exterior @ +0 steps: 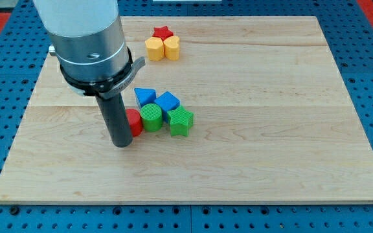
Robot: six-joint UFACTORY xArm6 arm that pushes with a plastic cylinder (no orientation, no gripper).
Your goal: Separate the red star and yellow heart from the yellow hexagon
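The red star [163, 32] sits near the view's top, touching the yellow hexagon [154, 48] below it on the left and the yellow heart [171, 47] below it on the right. All three are bunched together. My tip [122, 144] is far below them, at the left of the middle cluster, touching or almost touching a red block [133, 122] that the rod partly hides.
The middle cluster holds a blue triangle [145, 97], a blue block [168, 101], a green cylinder [151, 118] and a green star [180, 122]. The wooden board [271, 129] lies on a blue pegboard. The arm's large grey body [86, 39] covers the upper left.
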